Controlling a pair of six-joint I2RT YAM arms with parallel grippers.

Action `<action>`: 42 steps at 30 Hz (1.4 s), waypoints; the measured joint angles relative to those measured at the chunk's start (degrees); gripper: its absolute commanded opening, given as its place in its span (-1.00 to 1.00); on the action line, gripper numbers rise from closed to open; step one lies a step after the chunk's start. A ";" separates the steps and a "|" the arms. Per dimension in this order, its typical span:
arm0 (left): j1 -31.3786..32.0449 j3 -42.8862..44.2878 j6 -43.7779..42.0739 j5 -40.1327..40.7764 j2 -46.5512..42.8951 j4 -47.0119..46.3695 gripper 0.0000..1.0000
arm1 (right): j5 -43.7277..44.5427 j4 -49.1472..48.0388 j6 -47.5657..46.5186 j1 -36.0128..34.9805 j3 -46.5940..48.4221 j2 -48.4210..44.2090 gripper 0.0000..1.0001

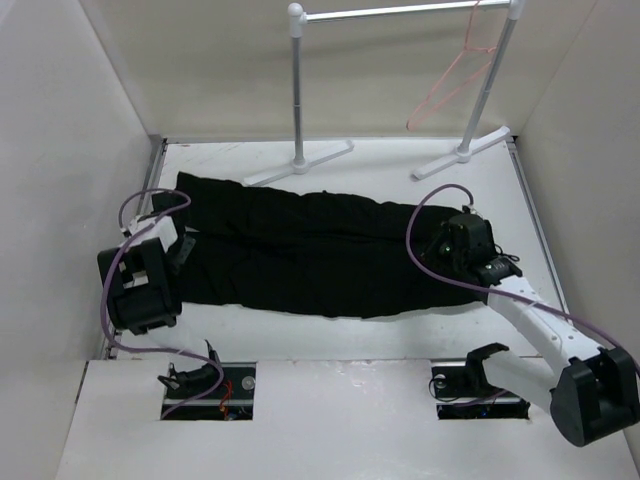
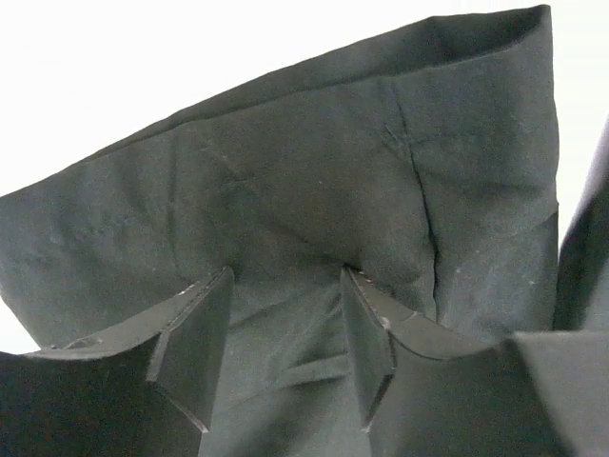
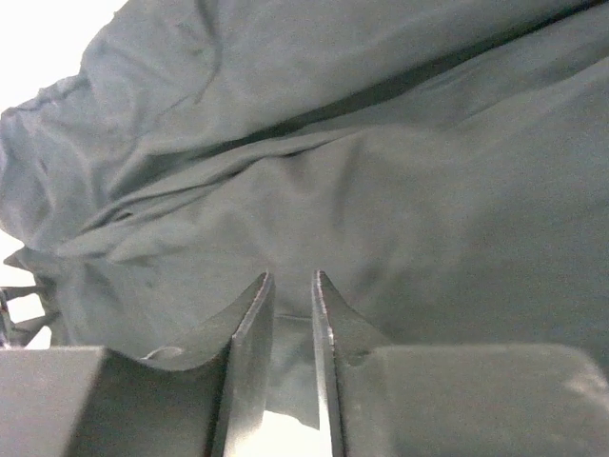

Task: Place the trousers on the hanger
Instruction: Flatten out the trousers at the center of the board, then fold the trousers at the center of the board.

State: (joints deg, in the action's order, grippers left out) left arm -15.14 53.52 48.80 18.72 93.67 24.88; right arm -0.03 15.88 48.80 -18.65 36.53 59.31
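The black trousers [image 1: 310,250] lie flat across the table, the leg ends to the left and the waist end to the right. My left gripper [image 1: 183,243] is at the left end; in the left wrist view it [image 2: 285,276] is open, with a fold of a hemmed leg [image 2: 333,162] between the jaws. My right gripper [image 1: 447,250] is at the right end; in the right wrist view it [image 3: 292,276] is nearly closed, holding nothing, above the fabric [image 3: 381,171]. The pink-orange wire hanger [image 1: 452,85] hangs from the rail at the back right.
A grey metal rail rack [image 1: 298,90] with white joints stands at the back, its white feet [image 1: 300,162] on the table just beyond the trousers. White walls close in on both sides. Purple cables loop off both wrists.
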 measured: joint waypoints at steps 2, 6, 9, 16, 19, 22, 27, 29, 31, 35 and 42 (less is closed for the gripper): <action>0.28 3.85 -0.20 0.24 3.15 -0.59 -0.01 | 0.00 0.66 -0.44 0.92 0.00 -0.37 -0.19; 1.92 4.02 -0.59 0.85 -0.33 -0.11 0.06 | -0.07 1.77 -1.11 1.16 0.00 -1.70 0.12; 2.58 -0.24 -0.81 0.42 -10.97 0.42 0.07 | -0.52 2.19 -1.51 0.92 0.00 -3.56 0.25; -6.67 -13.44 -0.85 -1.25 -35.36 5.79 0.07 | -2.16 3.96 -2.54 -0.94 -0.72 -8.31 0.17; -13.05 -18.97 -0.85 -3.91 -35.85 7.23 0.09 | -2.86 5.09 -2.93 -0.94 -2.45 -10.25 -0.46; -17.25 -22.34 -0.83 -6.19 -33.66 6.62 0.12 | -3.41 7.02 -2.93 -0.87 -3.65 -11.32 -0.62; -18.40 -23.17 -0.37 -8.48 -28.35 0.70 0.10 | -3.30 10.84 -2.47 0.59 -3.74 -13.81 -0.05; -18.32 -22.95 0.24 -8.76 -27.39 -2.19 -0.04 | -2.54 12.55 -2.05 2.23 -3.80 -15.54 0.21; -17.97 -22.80 0.94 -8.68 -26.08 -4.57 -0.15 | -1.22 14.21 -1.60 4.98 -4.39 -17.66 0.23; -17.70 -22.29 2.36 -7.89 -23.39 -8.55 -0.39 | 1.53 18.71 0.20 13.00 -5.86 -20.24 0.19; -16.04 -22.43 5.79 -7.32 -21.40 -13.25 -0.79 | 6.86 25.35 3.19 25.94 -5.88 -17.57 0.16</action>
State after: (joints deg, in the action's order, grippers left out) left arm -31.18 31.09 54.59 11.40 72.27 11.64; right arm 6.83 41.23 51.99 7.29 30.65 41.74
